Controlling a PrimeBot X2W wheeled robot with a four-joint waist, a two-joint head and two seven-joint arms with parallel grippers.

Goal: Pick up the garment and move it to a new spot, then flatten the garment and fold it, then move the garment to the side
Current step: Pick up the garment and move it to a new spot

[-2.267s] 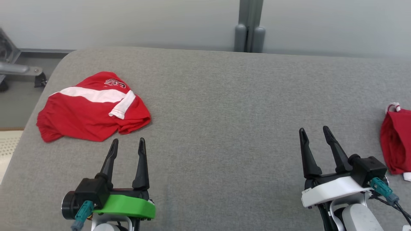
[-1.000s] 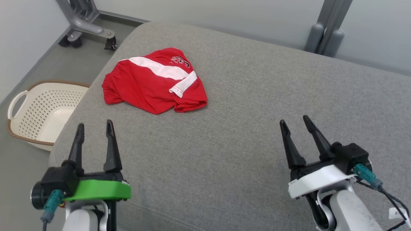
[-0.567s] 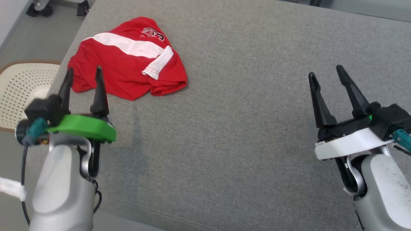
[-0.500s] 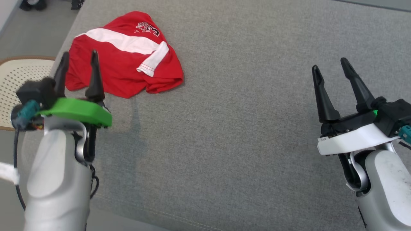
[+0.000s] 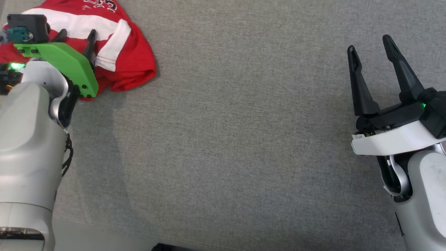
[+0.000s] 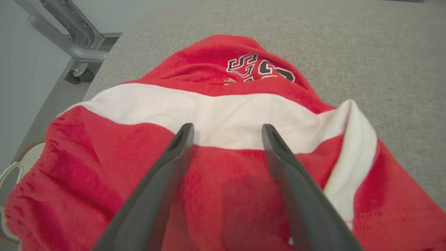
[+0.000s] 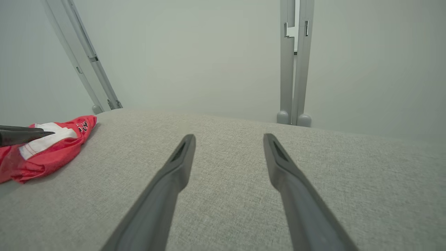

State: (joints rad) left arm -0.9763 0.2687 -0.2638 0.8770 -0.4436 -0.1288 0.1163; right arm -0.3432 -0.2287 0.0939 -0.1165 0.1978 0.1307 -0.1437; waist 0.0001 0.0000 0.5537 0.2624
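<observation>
**Reaching for the pick-up**

From the head: left hand (image 5: 77, 35) spread apart, poised over the crumpled red garment (image 5: 129, 66) at the far left of the counter (image 5: 226, 122). Right hand (image 5: 370, 43) apart too, idle, well off over bare counter.

From the left wrist: fingers straddling the white stripe, no cloth pinched yet. Touching or just above, cannot tell.

From the right wrist: garment far left, nothing between the fingers.

Likely the first step, the pick-up. Next: lower, close on a fold, lift, carry toward open counter.

Left claw (image 5: 77, 33) hangs spread over red garment (image 5: 129, 62); right claw (image 5: 369, 43) spread, well apart.
</observation>
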